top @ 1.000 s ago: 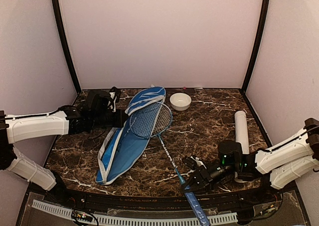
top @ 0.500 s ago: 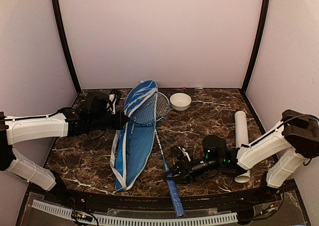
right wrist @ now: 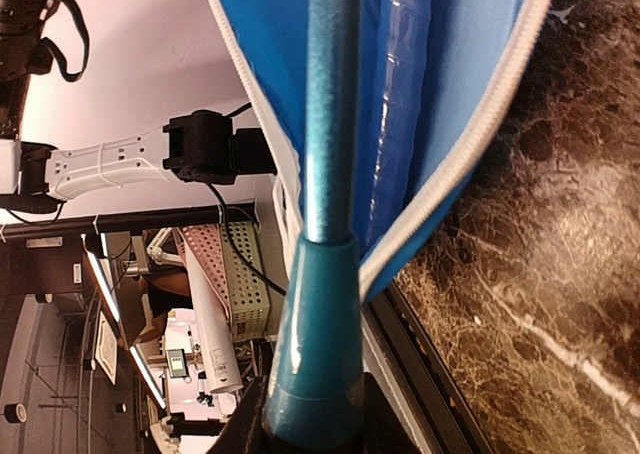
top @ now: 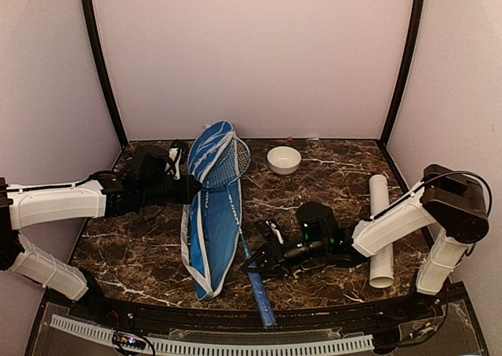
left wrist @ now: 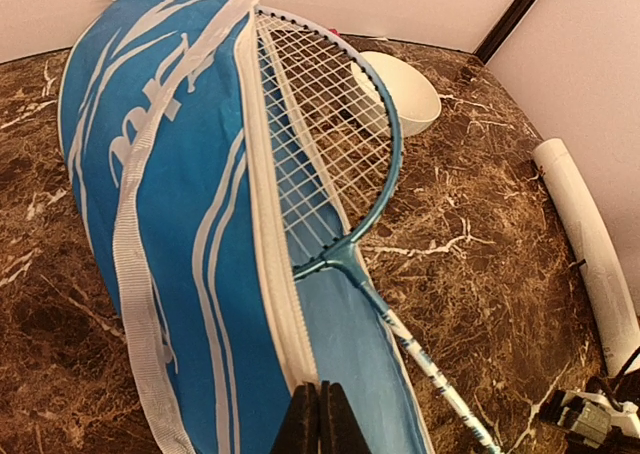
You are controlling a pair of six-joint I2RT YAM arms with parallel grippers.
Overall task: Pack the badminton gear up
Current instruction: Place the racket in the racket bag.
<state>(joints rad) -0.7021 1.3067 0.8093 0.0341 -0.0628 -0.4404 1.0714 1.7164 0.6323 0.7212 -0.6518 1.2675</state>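
Observation:
A long blue racket cover (top: 205, 230) with white trim lies left of centre, its zip side open. My left gripper (top: 188, 187) is shut on its white zip edge (left wrist: 290, 314), holding the top flap up. A blue-framed racket (top: 229, 164) has its head partly inside the cover (left wrist: 150, 174), with the strings (left wrist: 330, 124) showing past the trim. My right gripper (top: 259, 260) is shut on the racket's blue handle cone (right wrist: 310, 374), low over the table. The handle end (top: 261, 305) points at the near edge. A long white tube (top: 380, 215) lies at the right.
A small white bowl (top: 284, 159) stands at the back, just right of the racket head. The right arm (top: 392, 223) reaches across in front of the white tube. A black rail (top: 235, 321) borders the near edge of the marble table, and walls close the other sides.
My right gripper has moved left and away from the near edge, pushing the racket head further into the cover. The cover has swung to lie straighter. The left gripper has kept its hold.

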